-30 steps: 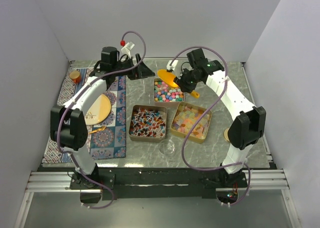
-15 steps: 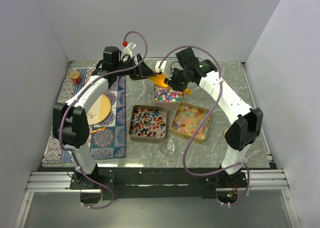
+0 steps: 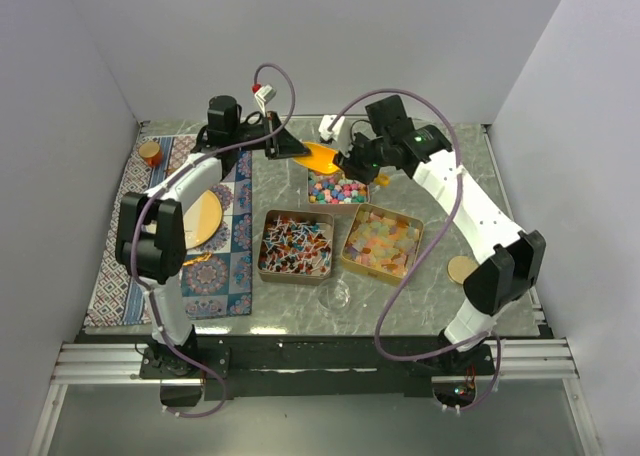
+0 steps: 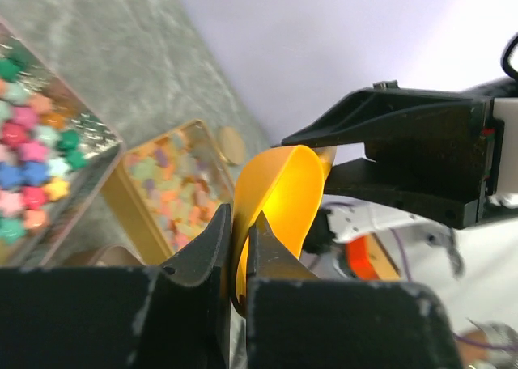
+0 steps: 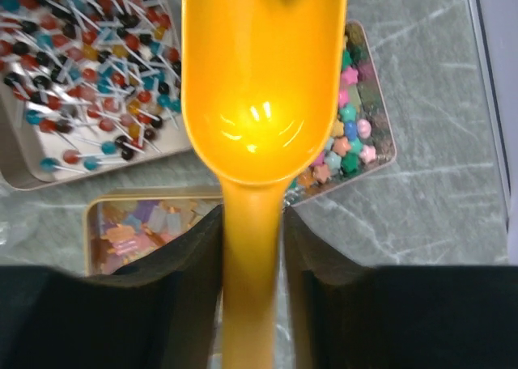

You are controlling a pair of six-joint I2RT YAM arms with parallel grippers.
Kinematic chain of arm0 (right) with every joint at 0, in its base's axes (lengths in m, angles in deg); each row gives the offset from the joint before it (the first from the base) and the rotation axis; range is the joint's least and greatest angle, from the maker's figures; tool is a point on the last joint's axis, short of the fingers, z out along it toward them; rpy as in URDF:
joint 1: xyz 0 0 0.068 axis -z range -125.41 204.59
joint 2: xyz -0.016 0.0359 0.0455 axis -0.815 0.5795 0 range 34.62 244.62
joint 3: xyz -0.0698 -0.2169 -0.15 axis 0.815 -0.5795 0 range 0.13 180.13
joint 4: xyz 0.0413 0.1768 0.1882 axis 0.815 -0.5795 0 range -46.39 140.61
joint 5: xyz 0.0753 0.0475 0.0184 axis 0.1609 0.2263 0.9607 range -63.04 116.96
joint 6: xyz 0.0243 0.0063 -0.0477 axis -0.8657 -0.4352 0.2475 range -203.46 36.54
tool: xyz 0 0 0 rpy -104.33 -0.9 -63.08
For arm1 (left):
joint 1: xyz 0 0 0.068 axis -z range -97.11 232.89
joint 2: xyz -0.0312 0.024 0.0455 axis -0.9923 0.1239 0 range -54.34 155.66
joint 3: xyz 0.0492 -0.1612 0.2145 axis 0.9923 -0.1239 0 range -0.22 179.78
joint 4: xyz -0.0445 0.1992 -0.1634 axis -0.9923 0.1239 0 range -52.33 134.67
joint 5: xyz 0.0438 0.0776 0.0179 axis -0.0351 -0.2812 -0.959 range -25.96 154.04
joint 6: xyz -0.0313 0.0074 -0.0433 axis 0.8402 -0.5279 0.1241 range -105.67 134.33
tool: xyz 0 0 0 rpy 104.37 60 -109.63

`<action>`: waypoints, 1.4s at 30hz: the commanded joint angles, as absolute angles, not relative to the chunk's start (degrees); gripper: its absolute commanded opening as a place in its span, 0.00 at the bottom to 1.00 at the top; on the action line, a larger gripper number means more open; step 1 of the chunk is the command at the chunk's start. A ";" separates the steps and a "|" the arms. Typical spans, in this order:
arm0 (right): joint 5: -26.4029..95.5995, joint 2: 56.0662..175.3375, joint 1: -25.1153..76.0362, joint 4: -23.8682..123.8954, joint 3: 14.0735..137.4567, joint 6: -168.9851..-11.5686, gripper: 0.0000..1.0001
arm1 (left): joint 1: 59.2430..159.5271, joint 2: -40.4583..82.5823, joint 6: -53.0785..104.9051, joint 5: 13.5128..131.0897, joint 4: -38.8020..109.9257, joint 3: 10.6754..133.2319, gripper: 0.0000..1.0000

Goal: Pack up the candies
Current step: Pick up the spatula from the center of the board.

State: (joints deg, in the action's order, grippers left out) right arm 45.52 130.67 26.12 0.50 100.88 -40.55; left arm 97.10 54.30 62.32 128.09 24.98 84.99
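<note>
Candies: three kinds, each sort in its own square tin [image 3: 290,278] on the table [image 3: 275,191], at the centre of the overhead view
Multicolour star-shaped pieces [image 3: 337,189]: uppermost tin of the three, just below the scoop in that view
Red-blue-white stick pieces [image 3: 296,244]: tin at the lower left of the trio
Translucent yellow-pink-orange squares [image 3: 382,240]: tin at the lower right, just beside the stick pieces' tin
Scoop [image 3: 322,157]: orange plastic, held in the air by the upper left corner of the star tin (the right wrist view shows its bowl as glossy orange with a glint)
Right jaws: closed on the scoop's handle, one on each side
Left jaws: closed, pinching the front lip of the scoop's bowl
Left arm [image 3: 185,181]: arches up from the lower left
Right arm [image 3: 470,201]: arches up from the lower right; both meet at the scoop, upper centre
Glass [image 3: 335,296]: clear, below the tins
Wooden disc [image 3: 462,269]: right of the squares' tin
Patterned mat [image 3: 225,271]: left part of the table, carrying a yellow plate [image 3: 203,216]
Small jar [image 3: 150,153]: upper left, on the mat
</note>
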 commanded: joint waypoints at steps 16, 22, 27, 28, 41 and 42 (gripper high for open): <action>53.16 133.42 29.27 -0.90 104.11 -40.48 0.39 | 97.83 55.43 70.59 141.39 16.13 87.41 0.01; 45.86 125.51 29.10 9.74 95.07 -40.93 0.39 | 97.12 56.13 68.65 140.07 18.77 87.32 0.01; 45.94 124.45 29.19 8.77 94.00 -41.01 0.36 | 97.04 57.28 70.84 140.50 16.49 88.20 0.01; 46.38 124.27 29.27 8.95 94.09 -41.27 0.34 | 97.12 57.62 70.93 140.33 16.48 88.29 0.01; 45.08 130.58 28.58 -18.37 105.42 -14.60 0.00 | 86.58 41.04 47.46 91.49 58.74 81.90 0.84; 43.50 131.38 28.22 -21.69 105.86 -12.03 0.00 | 86.58 39.10 47.90 88.50 61.89 77.61 0.82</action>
